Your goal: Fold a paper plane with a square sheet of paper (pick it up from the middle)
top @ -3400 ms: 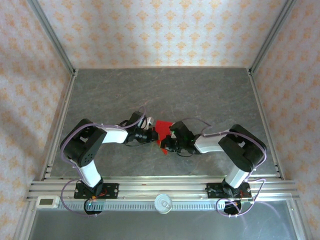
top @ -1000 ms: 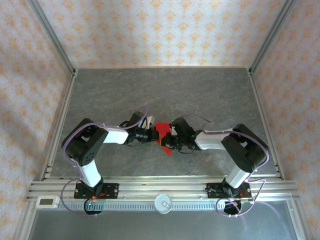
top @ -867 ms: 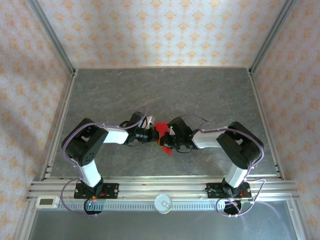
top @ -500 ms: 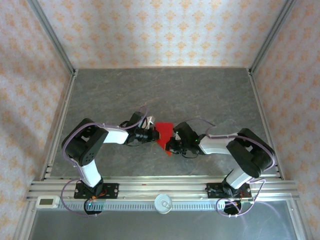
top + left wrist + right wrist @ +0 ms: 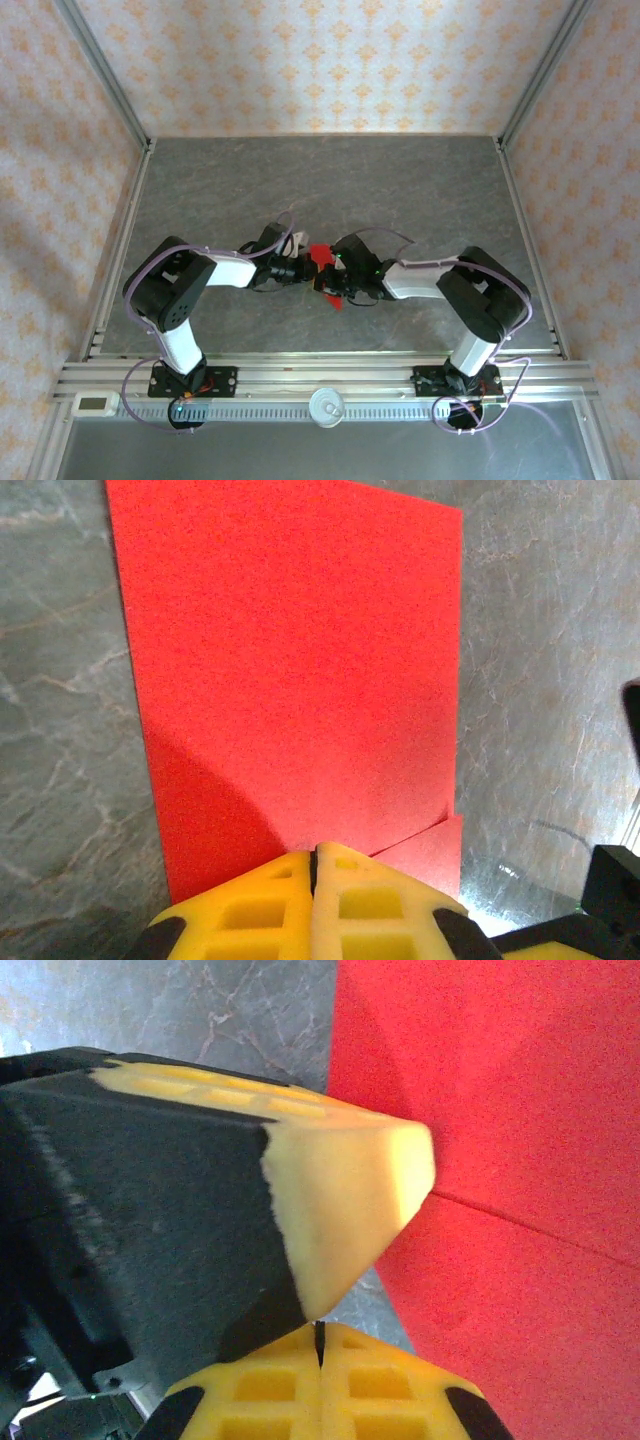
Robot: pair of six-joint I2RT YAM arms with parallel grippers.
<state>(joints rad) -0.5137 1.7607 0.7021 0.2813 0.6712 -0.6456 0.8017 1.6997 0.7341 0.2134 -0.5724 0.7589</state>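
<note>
My right pincer (image 5: 320, 1358) has slid in from 3 o'clock onto the thin bright red paper sheet (image 5: 290, 680), central on the grey bench (image 5: 330, 180). It and my left pincer (image 5: 315, 875) are closed at its edges — early creases made, dart unshaped.

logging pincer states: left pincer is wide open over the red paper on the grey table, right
Not quite: the left pincer is shut, not wide open, over the red paper on the grey table. The left wrist view shows it.
</note>
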